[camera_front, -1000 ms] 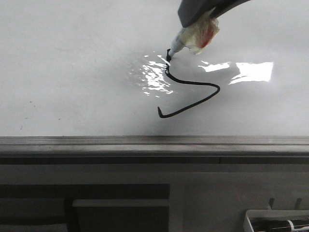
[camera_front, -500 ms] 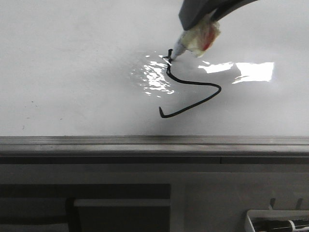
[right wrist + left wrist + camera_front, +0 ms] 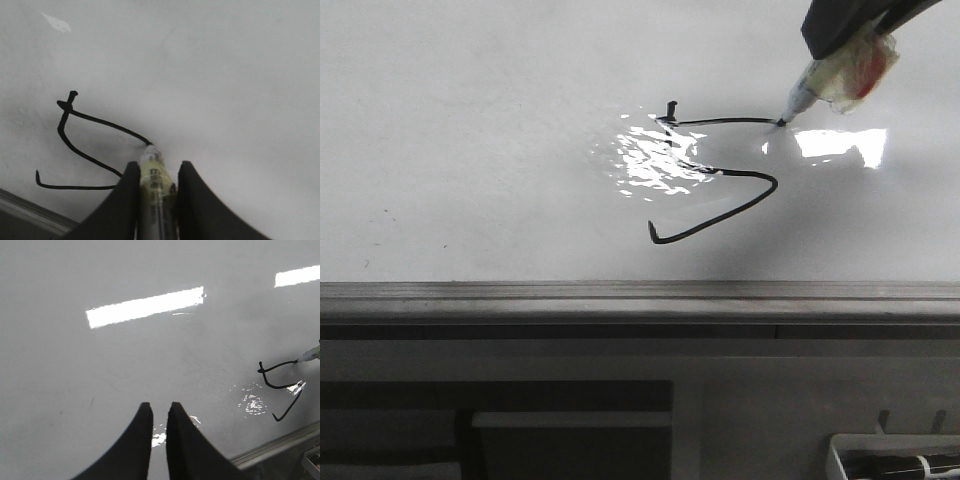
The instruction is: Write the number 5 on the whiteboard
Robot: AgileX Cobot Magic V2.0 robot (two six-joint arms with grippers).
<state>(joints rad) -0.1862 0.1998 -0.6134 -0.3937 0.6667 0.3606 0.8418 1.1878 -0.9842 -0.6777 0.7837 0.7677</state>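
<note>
You are on the last stroke. The right end effector (image 3: 156, 187) is clamped on the marker (image 3: 803, 97), its two fingers (image 3: 127, 197) pressing the barrel from either side, and the tip touches the whiteboard (image 3: 470, 130) at the right end of the top bar. The number 5 (image 3: 715, 180) sits in the middle of the board, a little to the right, partly under the glare patch (image 3: 650, 160): a short upright, the bar running right from it, and an angular hook below that ends toward the near edge. All three parts look drawn, so judge the figure as essentially complete.

What the next move calls for is a clean lift, straight up off the surface; any sideways drag while the tip is down would leave a tail on the bar. Keep the hold firm as you rise, since the marker is wrapped in a taped wad (image 3: 858, 70) just under the fingers.

Your left end effector (image 3: 159, 412) hangs over bare board well apart from the figure, empty, its fingers nearly together with only a narrow gap.

The board is glossy white with bright reflections of lights and faint specks. A grey metal rail (image 3: 640, 292) borders its near edge, the counter front drops dark below it, and a white tray (image 3: 840, 455) shows at the lower right corner.
</note>
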